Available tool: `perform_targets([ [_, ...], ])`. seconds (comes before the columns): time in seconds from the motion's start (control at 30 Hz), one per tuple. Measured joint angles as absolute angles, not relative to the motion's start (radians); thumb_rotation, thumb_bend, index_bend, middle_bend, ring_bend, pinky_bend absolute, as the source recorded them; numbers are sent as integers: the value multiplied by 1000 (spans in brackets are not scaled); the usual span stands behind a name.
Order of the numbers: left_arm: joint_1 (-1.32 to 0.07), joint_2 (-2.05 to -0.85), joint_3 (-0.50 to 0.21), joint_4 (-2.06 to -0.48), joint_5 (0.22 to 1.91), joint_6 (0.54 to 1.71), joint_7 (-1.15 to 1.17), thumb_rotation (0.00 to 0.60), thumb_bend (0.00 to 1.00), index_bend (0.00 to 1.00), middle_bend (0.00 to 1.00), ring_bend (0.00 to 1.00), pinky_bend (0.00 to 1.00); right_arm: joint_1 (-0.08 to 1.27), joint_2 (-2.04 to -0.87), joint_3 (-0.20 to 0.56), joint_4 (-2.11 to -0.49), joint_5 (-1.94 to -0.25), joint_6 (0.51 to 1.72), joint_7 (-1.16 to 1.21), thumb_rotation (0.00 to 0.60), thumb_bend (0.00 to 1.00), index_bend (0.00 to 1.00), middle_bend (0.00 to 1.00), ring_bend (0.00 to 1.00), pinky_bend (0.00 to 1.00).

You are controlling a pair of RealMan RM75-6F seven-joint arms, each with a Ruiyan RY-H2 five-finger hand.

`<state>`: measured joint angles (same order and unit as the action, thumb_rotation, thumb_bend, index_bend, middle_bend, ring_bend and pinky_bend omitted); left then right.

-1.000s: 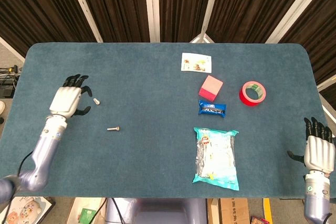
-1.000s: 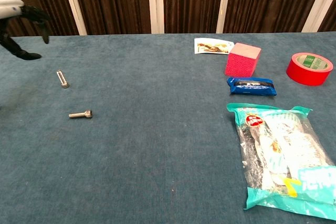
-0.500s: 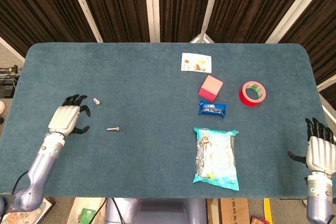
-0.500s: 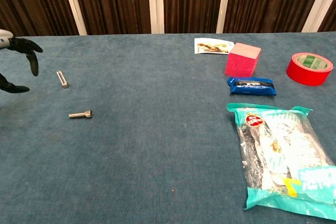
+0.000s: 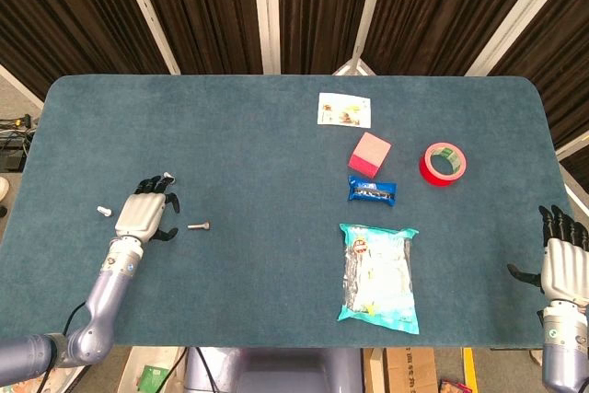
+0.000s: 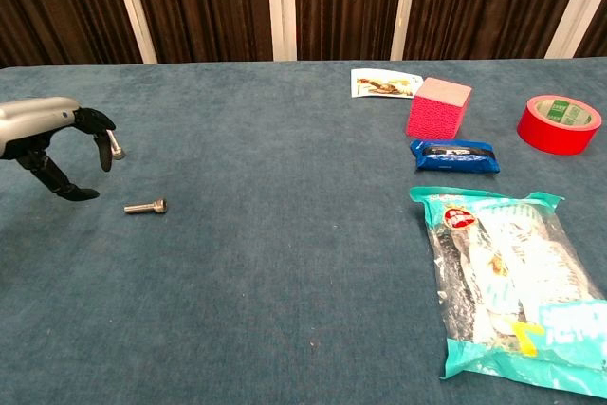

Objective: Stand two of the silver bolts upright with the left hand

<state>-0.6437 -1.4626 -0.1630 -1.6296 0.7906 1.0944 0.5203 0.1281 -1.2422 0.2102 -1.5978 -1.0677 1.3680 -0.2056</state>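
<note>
Three silver bolts lie flat on the blue table [image 5: 258, 154]. One bolt [image 5: 198, 225] [image 6: 145, 207] rests just right of my left hand [image 5: 143, 215] [image 6: 43, 125]. A second bolt [image 5: 168, 176] [image 6: 116, 146] shows at that hand's fingertips, partly hidden by them. A third small bolt [image 5: 104, 212] lies just left of the hand. The left hand hovers low over the table with its fingers spread and curved, holding nothing. My right hand [image 5: 563, 262] stays at the table's near right edge with its fingers apart and nothing in it.
On the right half lie a teal snack bag [image 5: 378, 278], a small blue packet [image 5: 372, 192], a pink block [image 5: 370, 154], a red tape roll [image 5: 443, 164] and a white card [image 5: 344, 109]. Dark curtains stand behind the far edge.
My left hand has come nearer and slightly right, dropping low between the bolts. The small bolt to its left has come into sight. The right hand has barely moved.
</note>
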Motion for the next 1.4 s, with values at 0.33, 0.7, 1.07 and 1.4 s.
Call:
perform_targets([
  [0.33,-675,-1530,-166,-1558,753,1082,557,600,366,493,81,0,0,128,-1235,201,-1595,-1095,1368,-197,600,0,79,20,0,0],
  [0.7,-682,-1555,-158,-1541,743,1082,572,600,375,507,86,0,0,132,-1224,170,-1565,-1222,1373,-124,600,0,78,20,0,0],
  [1.07,-687,-1589,-152,-1505,739,1080,580,600,378,516,89,0,0,129,-1220,151,-1535,-1285,1393,-73,600,0,79,20,0,0],
  [1.4,-690,-1619,-151,-1482,747,1083,583,600,424,526,93,0,0,127,-1218,156,-1537,-1274,1386,-65,600,0,78,20,0,0],
])
